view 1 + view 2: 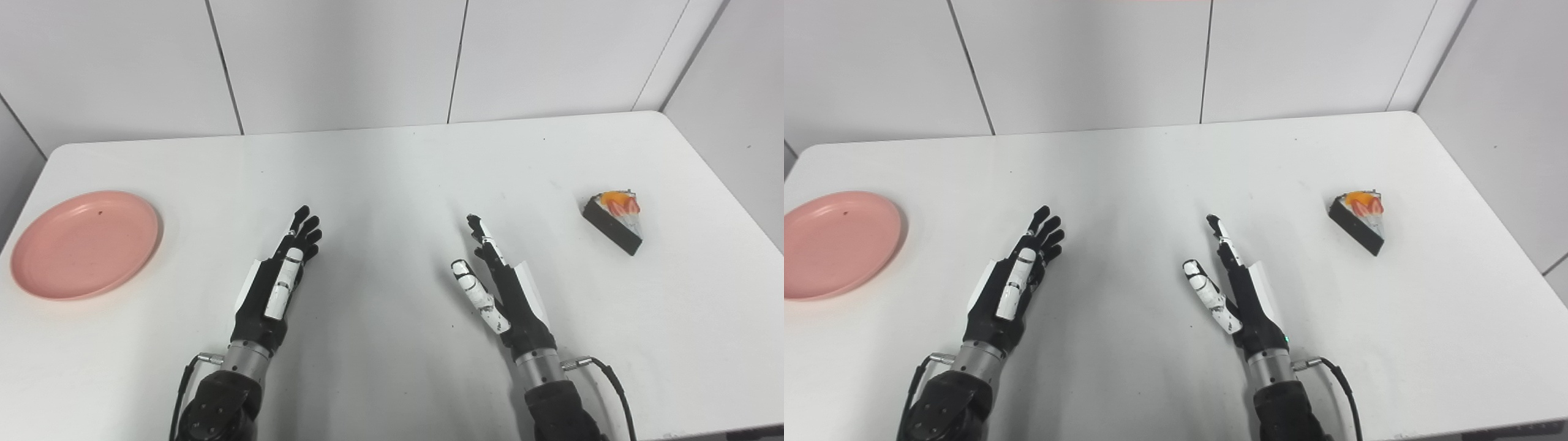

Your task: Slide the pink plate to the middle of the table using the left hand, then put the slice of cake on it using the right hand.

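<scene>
Nothing in the job had been done at this moment. Far out to the left of the left hand, the pink plate [86, 244] sat flat and bare near the table's [392, 171] left edge, well apart from the hand and a long way from the middle. A tiny dark speck showed on its surface; what it was could not be told.

The left hand [278, 288] hovered over the near part of the table, fingers stretched forward and slightly spread, thumb lying along the side, gripping nothing. No part of it touched the plate. The stretch of table just to its right, between the two hands, was where the plate would have to end up.

On the other side of that gap, the right hand [496, 288] was held edge-on, fingers extended forward, thumb splayed off to its left, also empty. Whether either hand rested on the surface or floated just above it was hard to say from these views.

Well off to the right of the right hand, and a little farther from the robot, lay the slice of cake [614, 220]: a dark wedge with orange and red fruit on top, sitting on the bare table, untouched.

So both steps looked outstanding: the reach left and slide of the plate first, then the cake pickup and placement. My read was a starting pose, hands ready and waiting.
</scene>
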